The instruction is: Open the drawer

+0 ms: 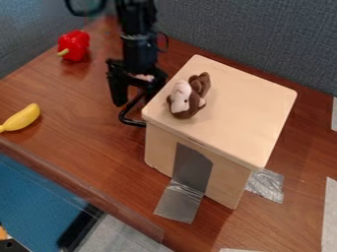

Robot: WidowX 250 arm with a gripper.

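One claw [136,97] hangs near one black handle [123,116] on one pale box [247,115].

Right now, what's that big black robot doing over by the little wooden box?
The robot arm is at work on the box, which seems to have the drawer it should open. Its pincer is spread open beside the box, right by a black curved piece that looks like the handle. I can't tell if they touch, but the drawer is shut. The brown and white stuffed toy just sits on top, and nobody is holding it.
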